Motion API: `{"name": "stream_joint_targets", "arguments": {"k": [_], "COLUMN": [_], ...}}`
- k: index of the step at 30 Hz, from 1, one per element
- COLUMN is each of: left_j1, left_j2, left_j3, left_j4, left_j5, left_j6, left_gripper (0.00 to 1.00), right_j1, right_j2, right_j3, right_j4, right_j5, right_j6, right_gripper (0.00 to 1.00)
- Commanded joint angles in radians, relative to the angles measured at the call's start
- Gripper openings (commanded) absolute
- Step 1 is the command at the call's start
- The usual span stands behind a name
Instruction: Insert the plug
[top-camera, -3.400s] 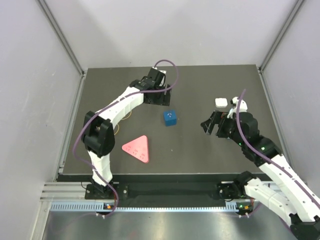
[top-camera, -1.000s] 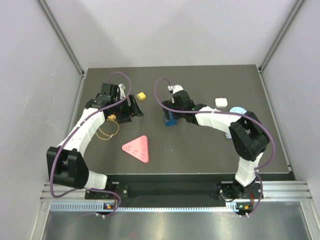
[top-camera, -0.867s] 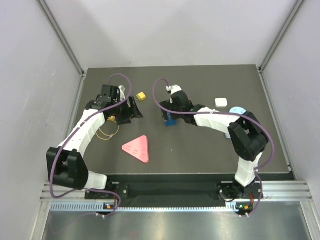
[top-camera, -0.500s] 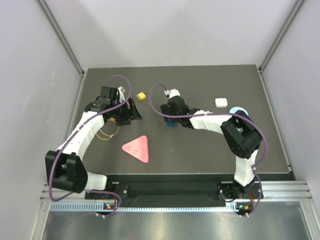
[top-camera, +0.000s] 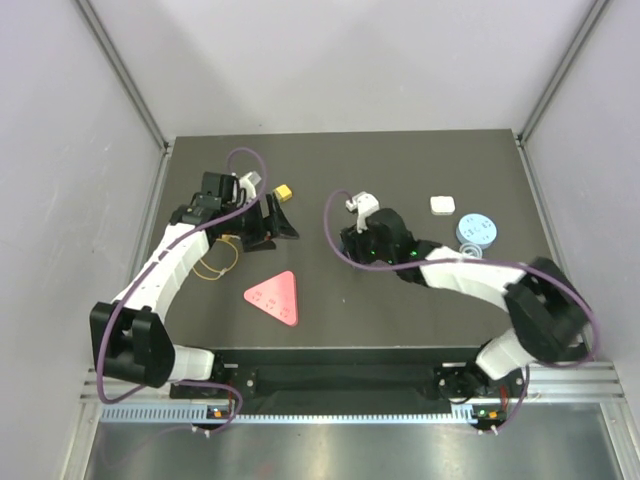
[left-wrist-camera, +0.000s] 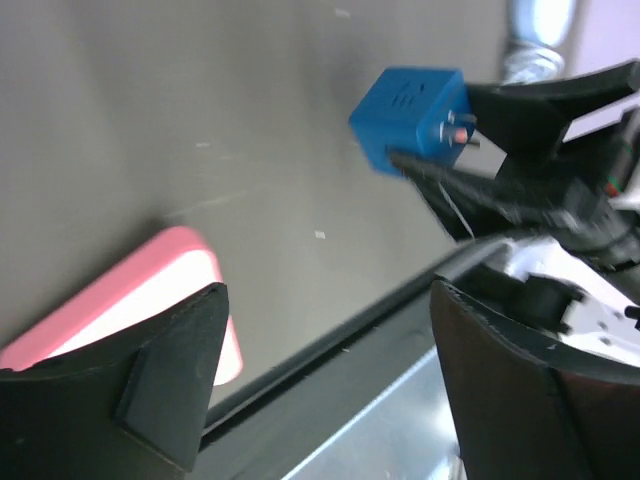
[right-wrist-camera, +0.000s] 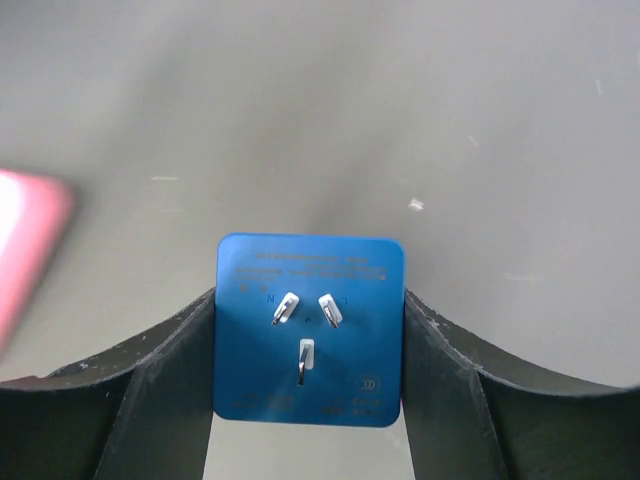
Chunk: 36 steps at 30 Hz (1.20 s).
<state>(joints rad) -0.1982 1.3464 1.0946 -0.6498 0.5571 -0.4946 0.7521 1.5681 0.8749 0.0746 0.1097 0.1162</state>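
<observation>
**Blue plug clamped in the right tool, left tool open and empty**

The blue three-prong plug (right-wrist-camera: 308, 275) sits between the fingers of the right tool (right-wrist-camera: 308, 325), which is closed on its two opposite flat sides. Both fingers (right-wrist-camera: 165, 385) touch the block, and the prongs face back toward the wrist camera. In the top view the plug is hidden under the right tool (top-camera: 352, 243), beyond the pink triangle (top-camera: 272, 297) and toward the right arm's side of it. From the left wrist the plug (left-wrist-camera: 405, 112) appears to be raised off the table (left-wrist-camera: 150, 120), though I cannot be sure of it.

The plug looks like a small, rigid plastic cube, so it is probably light and will not give under the fingers. Its smooth faces could let it slip or twist if the prongs meet resistance. The best hold is the one seen here, on the flat sides and clear of the thin metal prongs, which could bend if knocked.

The left tool (left-wrist-camera: 325, 300) has its fingers spread wide and holds nothing. It hangs beyond the pink triangle toward the left arm's side and looks across at the plug. Sockets are visible on top of the pink triangle in the top view.
</observation>
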Motion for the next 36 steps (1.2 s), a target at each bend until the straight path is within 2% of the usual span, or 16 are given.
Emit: {"name": "stream_joint_targets", "arguments": {"k": [1, 8, 16, 19, 23, 26, 27, 28, 29, 30, 31, 32, 33, 34, 35, 36], "left_j1": [-0.029, -0.162, -0.191, -0.198, -0.208, -0.217, -0.216, -0.216, -0.218, -0.218, -0.218, -0.216, -0.216, -0.218, -0.218, -0.216], "left_j2": [-0.009, 0.026, -0.009, 0.0, 0.016, 0.01, 0.005, 0.004, 0.0, 0.0, 0.002, 0.003, 0.002, -0.001, -0.006, -0.012], "left_j3": [-0.001, -0.013, -0.071, -0.088, -0.134, -0.174, -0.186, -0.2, -0.228, -0.237, -0.246, -0.266, -0.28, -0.297, -0.333, -0.349], "left_j4": [0.098, 0.193, 0.387, 0.388, 0.442, 0.513, 0.586, 0.625, 0.666, 0.738, 0.763, 0.806, 0.858, 1.007, 1.085, 1.152], "left_j5": [0.162, 0.282, 0.328, 0.316, 0.336, 0.354, 0.359, 0.365, 0.377, 0.383, 0.391, 0.397, 0.418, 0.425, 0.429, 0.428], "left_j6": [-0.033, -0.124, -0.284, -0.292, -0.334, -0.406, -0.436, -0.506, -0.542, -0.576, -0.643, -0.683, -0.732, -0.853, -0.918, -0.977], "left_gripper": [0.87, 0.91, 0.92, 0.91, 0.86, 0.7, 0.62, 0.35, 0.21, 0.07, 0.0, 0.0, 0.0, 0.0, 0.0, 0.0], "right_j1": [0.029, 0.069, 0.107, 0.115, 0.116, 0.116, 0.116, 0.118, 0.116, 0.118, 0.116, 0.116, 0.116, 0.113, 0.11, 0.102], "right_j2": [-0.199, -0.37, -0.393, -0.408, -0.419, -0.407, -0.404, -0.401, -0.398, -0.398, -0.399, -0.405, -0.41, -0.419, -0.424, -0.428], "right_j3": [-0.056, -0.065, -0.047, -0.062, -0.079, -0.074, -0.071, -0.065, -0.057, -0.059, -0.063, -0.076, -0.083, -0.092, -0.114, -0.125], "right_j4": [0.149, 0.151, 0.132, 0.151, 0.177, 0.18, 0.174, 0.168, 0.165, 0.175, 0.189, 0.203, 0.215, 0.25, 0.266, 0.284], "right_j5": [-0.192, -0.32, -0.332, -0.335, -0.334, -0.334, -0.335, -0.335, -0.335, -0.332, -0.326, -0.302, -0.286, -0.271, -0.262, -0.26], "right_j6": [-0.043, -0.026, -0.029, -0.021, -0.012, -0.001, 0.002, 0.005, 0.007, 0.008, 0.017, 0.023, 0.031, 0.049, 0.059, 0.063], "right_gripper": [0.0, 0.0, 0.0, 0.0, 0.0, 0.01, 0.07, 0.14, 0.2, 0.36, 0.46, 0.53, 0.7, 0.79, 0.95, 1.0]}}
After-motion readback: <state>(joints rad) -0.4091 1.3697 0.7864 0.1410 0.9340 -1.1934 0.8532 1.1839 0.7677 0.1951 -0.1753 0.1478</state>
